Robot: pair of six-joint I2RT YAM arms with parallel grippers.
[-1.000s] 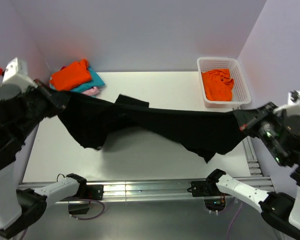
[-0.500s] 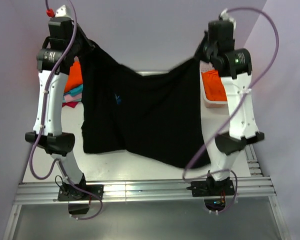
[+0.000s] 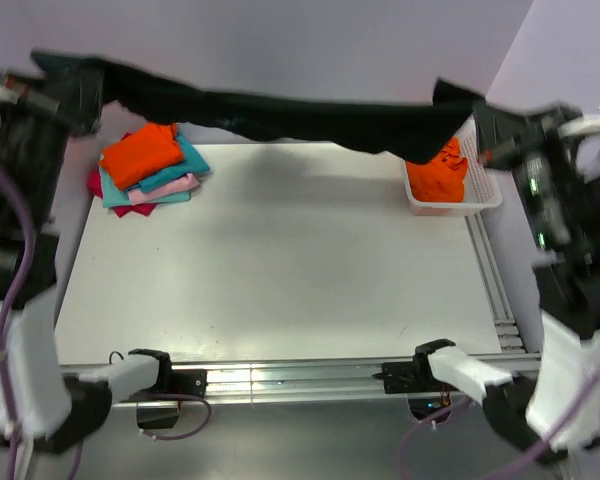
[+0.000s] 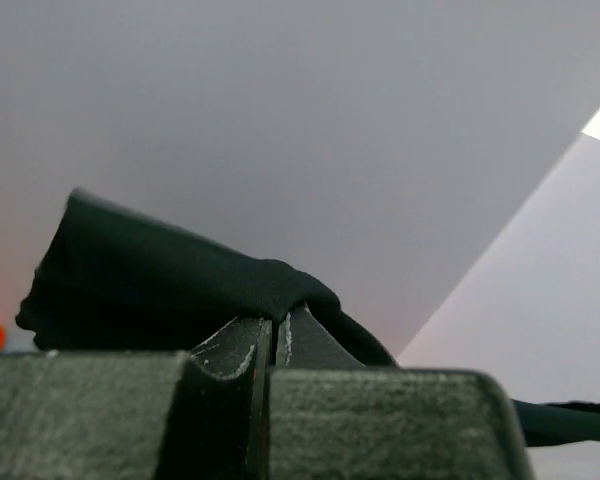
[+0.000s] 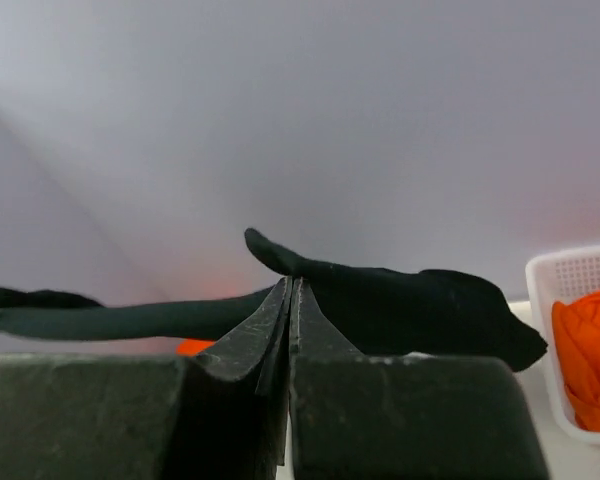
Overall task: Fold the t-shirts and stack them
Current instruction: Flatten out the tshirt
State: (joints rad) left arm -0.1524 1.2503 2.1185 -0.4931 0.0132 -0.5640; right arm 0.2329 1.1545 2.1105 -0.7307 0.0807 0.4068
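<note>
Both the left pincer (image 4: pixel 275 328) and right pincer (image 5: pixel 292 298) clench the black t-shirt (image 3: pixel 310 114) aloft.

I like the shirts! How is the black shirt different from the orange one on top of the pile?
The black shirt is stretched in the air; the orange shirt lies folded on the pile. The black shirt spreads far wider than the orange shirt. The black one has a small blue print; the orange one looks plain.

black t-shirt (image 3: pixel 310 115): matt soft cloth. basket (image 3: pixel 455 208): white plastic lattice. worktop (image 3: pixel 280 270): smooth matt white. rail (image 3: pixel 300 375): shiny metal.
</note>
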